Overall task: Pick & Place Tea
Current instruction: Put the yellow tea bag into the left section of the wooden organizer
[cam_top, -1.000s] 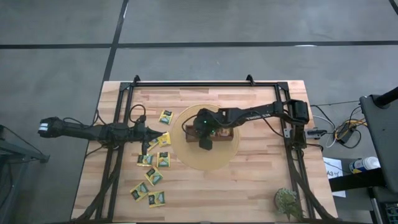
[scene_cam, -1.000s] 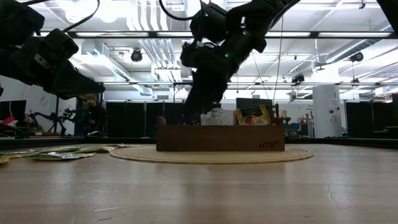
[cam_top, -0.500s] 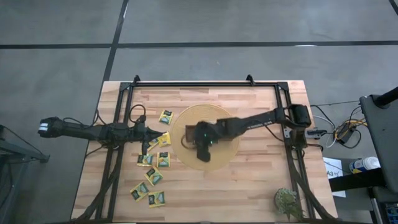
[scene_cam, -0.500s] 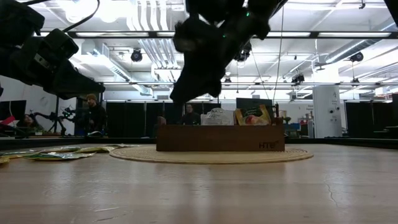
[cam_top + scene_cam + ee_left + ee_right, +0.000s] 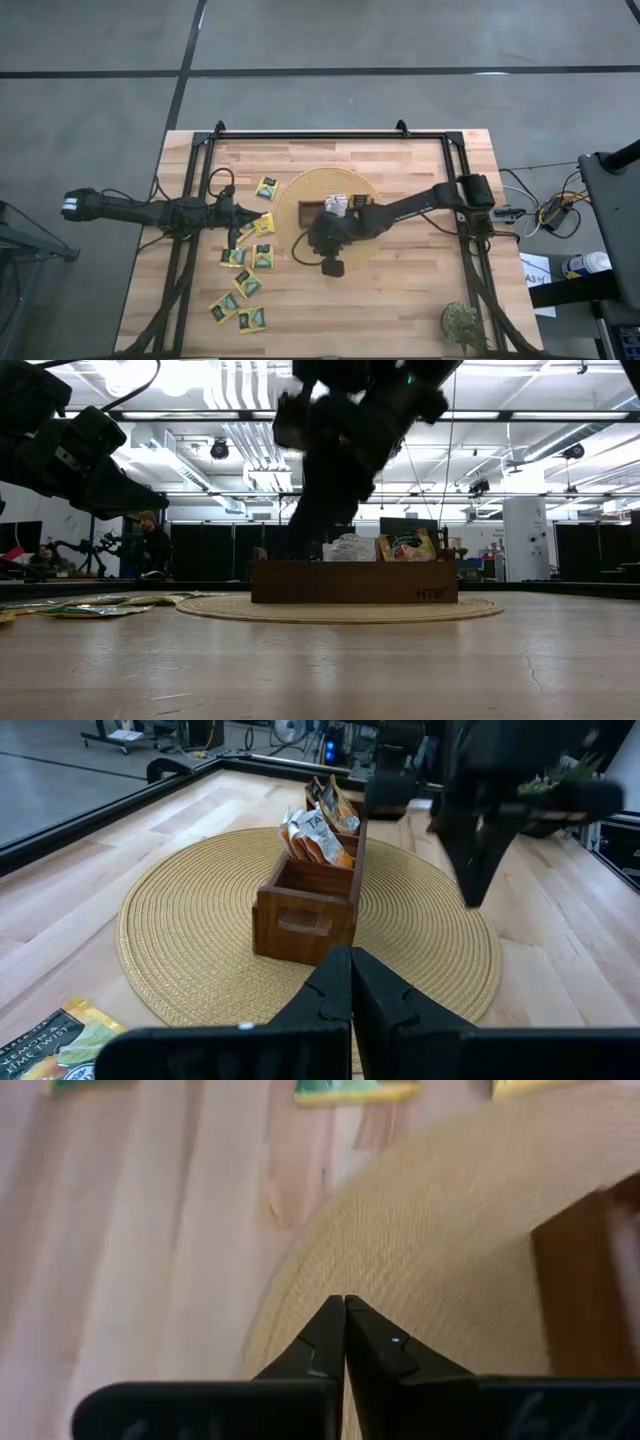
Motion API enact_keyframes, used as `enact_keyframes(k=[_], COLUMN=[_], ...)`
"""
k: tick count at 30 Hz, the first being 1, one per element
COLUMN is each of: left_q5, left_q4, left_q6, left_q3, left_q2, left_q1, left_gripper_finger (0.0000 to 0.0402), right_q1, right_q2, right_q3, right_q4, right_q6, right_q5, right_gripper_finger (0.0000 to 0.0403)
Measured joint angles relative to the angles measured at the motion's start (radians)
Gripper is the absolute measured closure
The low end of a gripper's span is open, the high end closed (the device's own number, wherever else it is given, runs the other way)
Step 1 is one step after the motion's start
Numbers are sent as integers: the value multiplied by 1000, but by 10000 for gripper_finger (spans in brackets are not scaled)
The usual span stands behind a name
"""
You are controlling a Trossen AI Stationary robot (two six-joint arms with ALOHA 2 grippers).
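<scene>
Several yellow-green tea packets (image 5: 250, 270) lie flat on the table's left part, some showing in the right wrist view (image 5: 340, 1090). More tea packets (image 5: 320, 825) stand in the brown wooden tray (image 5: 305, 905), which rests on a round woven mat (image 5: 330, 190). My right gripper (image 5: 345, 1305) is shut with nothing between its fingers. It hovers over the mat's near-left edge (image 5: 300, 1270), beside the tray's near side (image 5: 476, 895). My left gripper (image 5: 350, 970) is shut and hangs above the packets left of the mat (image 5: 250, 216).
A small potted plant (image 5: 462, 325) stands at the near right corner. Black frame rails (image 5: 300, 135) run along the table's far, left and right sides. Bare wood lies near the front edge (image 5: 380, 310). A person (image 5: 152, 542) shows in the room behind.
My right gripper has moved from above the tray toward the table's near edge and now hangs over the mat's near-left part. The tray and its packets, covered by the arm before, now show from above.
</scene>
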Motion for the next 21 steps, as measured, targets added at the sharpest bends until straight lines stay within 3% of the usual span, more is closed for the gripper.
enact_keyframes(k=[8, 21], left_q5=[0, 0], left_q4=[0, 0], left_q6=[0, 0], left_q3=[0, 0], left_q2=[0, 0], left_q1=[0, 0], left_gripper_finger=[402, 402], right_q1=[-60, -85], right_q2=[98, 110], right_q3=[3, 4], right_q4=[-4, -74], right_q6=[-5, 14], right_q5=[-93, -61], right_gripper_finger=[395, 395])
